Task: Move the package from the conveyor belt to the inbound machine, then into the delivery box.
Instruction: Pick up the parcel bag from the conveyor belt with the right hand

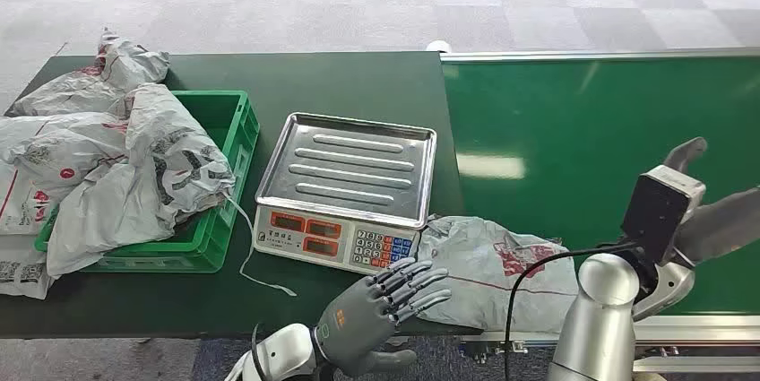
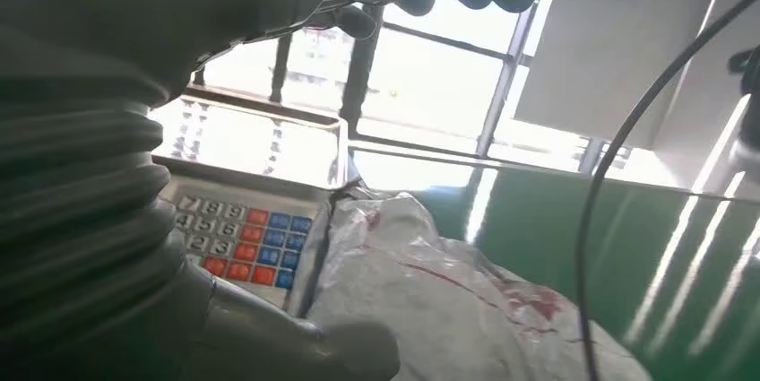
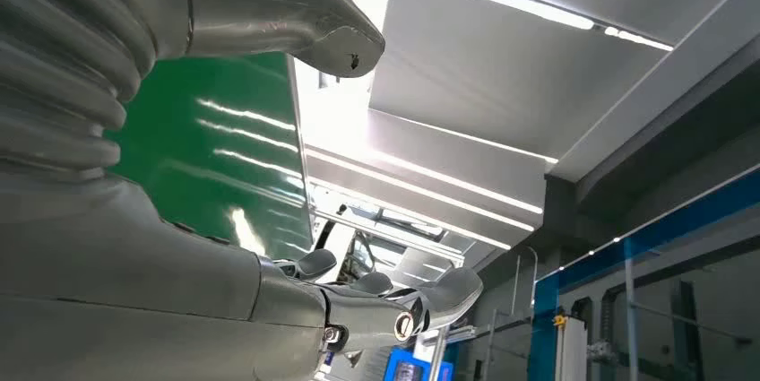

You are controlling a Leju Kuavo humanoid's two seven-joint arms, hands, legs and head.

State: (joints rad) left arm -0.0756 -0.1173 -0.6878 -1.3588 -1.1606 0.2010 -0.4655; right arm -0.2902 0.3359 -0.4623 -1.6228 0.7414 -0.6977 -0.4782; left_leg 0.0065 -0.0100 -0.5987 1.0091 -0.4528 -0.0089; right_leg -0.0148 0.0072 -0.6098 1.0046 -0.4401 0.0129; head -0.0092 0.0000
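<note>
Seemingly little is done: from the head view the package (image 1: 497, 269) lies at the near edge, half on the conveyor belt (image 1: 600, 130), beside the scale (image 1: 345, 188), whose tray is bare. The green crate (image 1: 224, 175) at left holds other parcels. The left hand (image 1: 381, 305) hovers over the package's left end, fingers spread, holding nothing. The left wrist view shows the package (image 2: 430, 291) touching the scale's keypad (image 2: 246, 242). The right wrist view shows the right hand (image 3: 269, 130) released, above the belt. Weighing and boxing remain.
</note>
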